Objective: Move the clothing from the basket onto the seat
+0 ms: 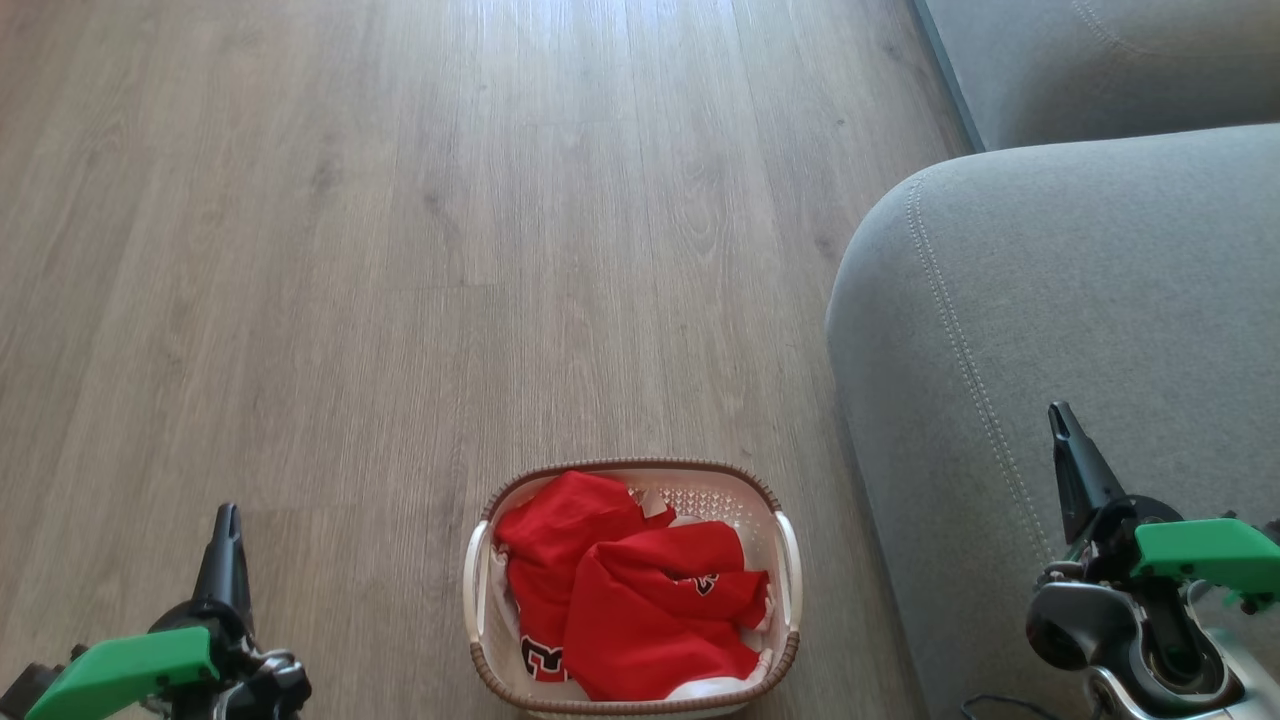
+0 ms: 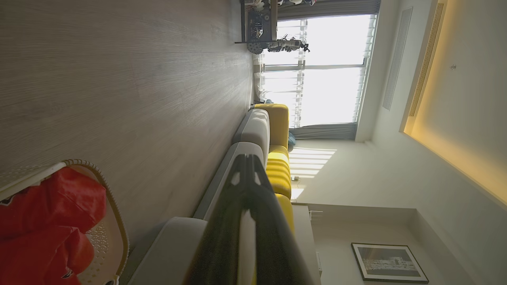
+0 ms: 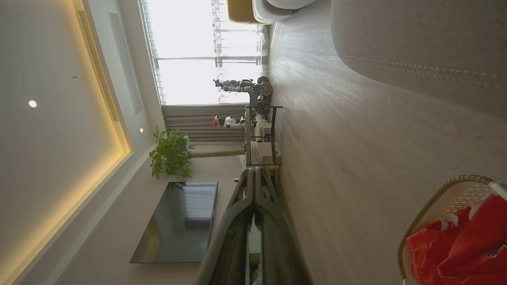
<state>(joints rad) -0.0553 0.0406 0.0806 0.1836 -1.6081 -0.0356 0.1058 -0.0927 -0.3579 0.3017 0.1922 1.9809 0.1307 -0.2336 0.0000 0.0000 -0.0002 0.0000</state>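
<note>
Both pairs of jaws are together, nothing held. I see my left gripper (image 1: pixel 228 513) over the floor (image 1: pixel 400 250) and my right gripper (image 1: pixel 1059 412) above the seat (image 1: pixel 1080 300). All the clothing (image 1: pixel 630 590) (red, crumpled) lies in the basket (image 1: pixel 640 465), which stands on the floor just beside the seat.

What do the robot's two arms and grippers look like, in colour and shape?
The left gripper and right gripper each have two long dark fingers tapering to a point. A bright green block sits behind each. The right wrist is rounded grey and silver metal, with a thin black cable below it.
</note>
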